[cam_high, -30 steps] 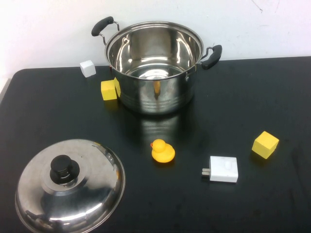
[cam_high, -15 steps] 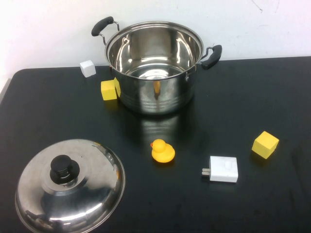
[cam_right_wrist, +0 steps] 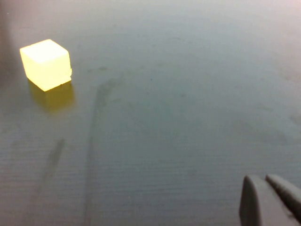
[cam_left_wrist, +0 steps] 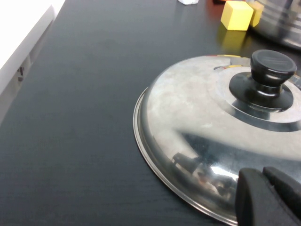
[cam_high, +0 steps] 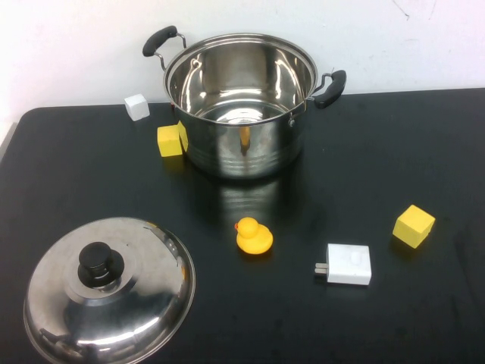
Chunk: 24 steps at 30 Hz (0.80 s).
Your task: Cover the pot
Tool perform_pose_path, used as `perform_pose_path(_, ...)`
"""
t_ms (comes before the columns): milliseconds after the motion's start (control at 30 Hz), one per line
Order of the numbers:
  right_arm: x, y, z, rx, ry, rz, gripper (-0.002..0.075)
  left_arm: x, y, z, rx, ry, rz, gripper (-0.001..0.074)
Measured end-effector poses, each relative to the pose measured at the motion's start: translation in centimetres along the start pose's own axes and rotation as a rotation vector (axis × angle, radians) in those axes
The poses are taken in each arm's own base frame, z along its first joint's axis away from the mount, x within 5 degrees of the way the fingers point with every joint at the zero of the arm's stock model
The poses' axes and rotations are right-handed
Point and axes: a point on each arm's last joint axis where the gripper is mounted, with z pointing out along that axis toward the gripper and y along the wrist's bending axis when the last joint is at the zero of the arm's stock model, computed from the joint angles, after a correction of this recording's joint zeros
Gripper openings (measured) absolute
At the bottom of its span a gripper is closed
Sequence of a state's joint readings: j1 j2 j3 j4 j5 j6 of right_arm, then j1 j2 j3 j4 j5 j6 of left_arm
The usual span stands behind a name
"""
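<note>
The pot (cam_high: 241, 106), a large shiny steel stockpot with two black side handles, stands open at the back middle of the black table. The domed steel lid (cam_high: 110, 292) with a black knob (cam_high: 100, 263) lies at the front left, apart from the pot. In the left wrist view the lid (cam_left_wrist: 207, 127) fills the right part of the frame, and my left gripper (cam_left_wrist: 262, 173) is shut and empty, just at the lid's near rim. My right gripper (cam_right_wrist: 264, 181) is shut and empty, low over bare table near a yellow cube (cam_right_wrist: 46, 63). Neither arm shows in the high view.
A yellow block (cam_high: 172, 139) touches the pot's left side, and a white cube (cam_high: 137, 106) sits behind it. A rubber duck (cam_high: 253, 236), a white charger (cam_high: 347, 264) and a yellow cube (cam_high: 414, 225) lie in front of the pot. A white wall runs behind the table.
</note>
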<state>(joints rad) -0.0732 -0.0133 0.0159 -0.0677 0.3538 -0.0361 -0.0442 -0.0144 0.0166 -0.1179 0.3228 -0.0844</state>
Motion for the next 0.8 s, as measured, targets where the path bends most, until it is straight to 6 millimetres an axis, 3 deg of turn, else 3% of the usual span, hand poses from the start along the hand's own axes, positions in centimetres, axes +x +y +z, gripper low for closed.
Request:
perform_pose_path(433, 0.0, 0.0, 0.0, 0.0, 0.0, 0.0, -0.0002, -0.3, 0.1, 0.0, -0.006, -0.041, 0.03, -0.0002)
perform_pose_path(800, 0.0, 0.0, 0.0, 0.0, 0.0, 0.0, -0.0002, -5.5, -0.5, -1.9, 0.054, -0.665, 0.038, -0.0002)
